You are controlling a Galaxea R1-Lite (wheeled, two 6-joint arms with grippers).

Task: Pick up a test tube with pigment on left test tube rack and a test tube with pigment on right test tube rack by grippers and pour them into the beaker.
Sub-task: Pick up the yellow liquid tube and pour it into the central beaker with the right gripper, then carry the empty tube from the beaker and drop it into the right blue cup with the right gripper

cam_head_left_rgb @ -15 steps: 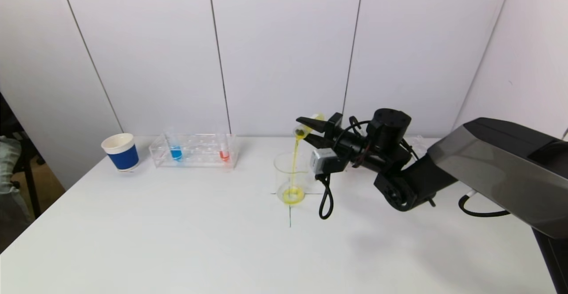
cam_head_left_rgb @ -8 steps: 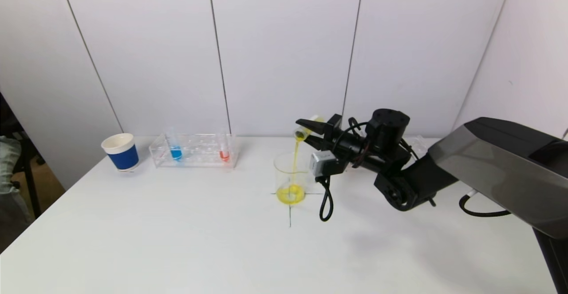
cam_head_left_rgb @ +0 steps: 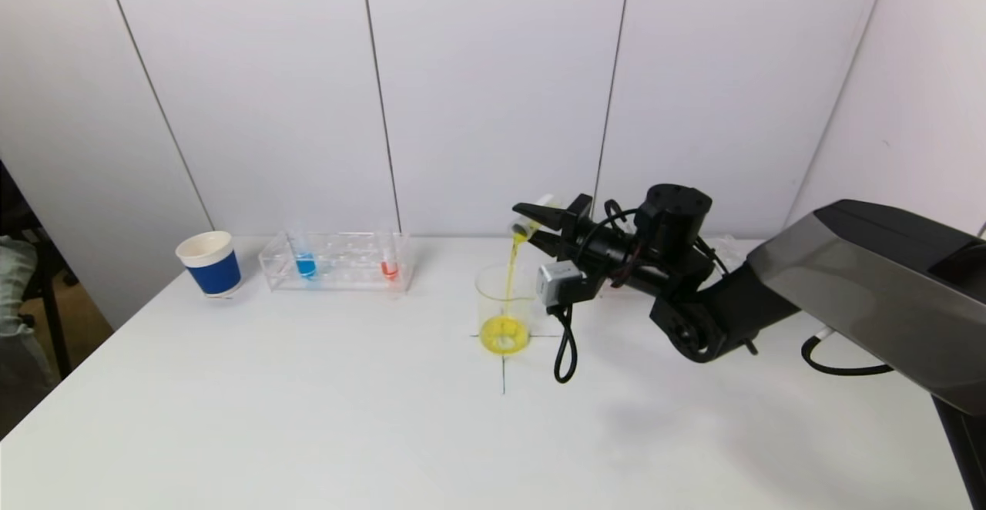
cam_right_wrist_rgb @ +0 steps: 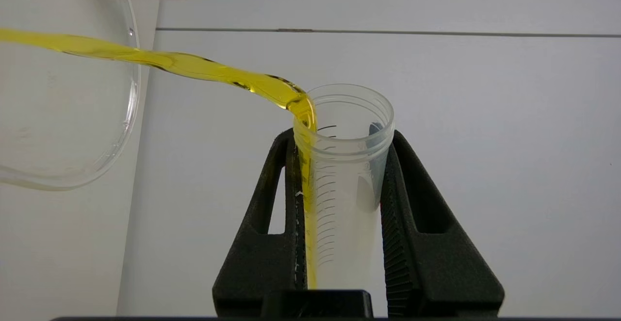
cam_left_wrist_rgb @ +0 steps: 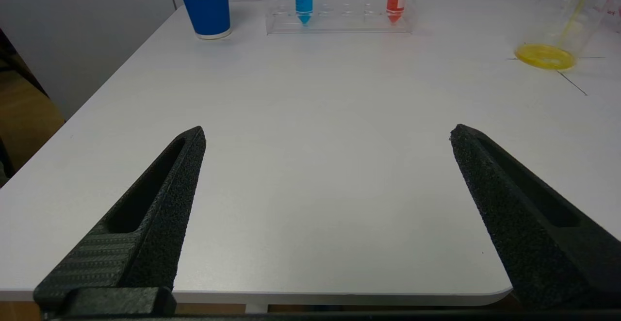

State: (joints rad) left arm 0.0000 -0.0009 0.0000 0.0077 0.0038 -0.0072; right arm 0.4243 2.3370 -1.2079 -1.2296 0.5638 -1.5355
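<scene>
The white bench point(cam_head_left_rgb: 308, 417) is carrying everything. The right arm point(cam_head_left_rgb: 847, 302) is reaching in from the bench's right edge toward the middle. Along the far edge, toward the left corner, the clear left test tube rack point(cam_head_left_rgb: 337, 261) is sitting with a blue-filled tube point(cam_head_left_rgb: 305, 262) near its left end and a red-filled tube point(cam_head_left_rgb: 390, 263) near its right end, both upright. Behind the arm, at the far edge, something clear is showing that may be the right rack, though too little of it is visible to be sure. The beaker point(cam_head_left_rgb: 504, 310) is standing upright about mid-bench on a drawn cross, with a shallow yellow pool at its bottom. A blue and white paper cup point(cam_head_left_rgb: 209, 263) is standing just left of the left rack, nearest the far left corner. The right gripper point(cam_head_left_rgb: 533, 226) is clenching a test tube point(cam_head_left_rgb: 527, 221), tilted mouth-down above the beaker, and a thin yellow stream point(cam_head_left_rgb: 511, 279) is running from its lip into the beaker. The left gripper point(cam_left_wrist_rgb: 327, 134) is hanging over the bench's near edge, jaws spread wide with nothing between them.
</scene>
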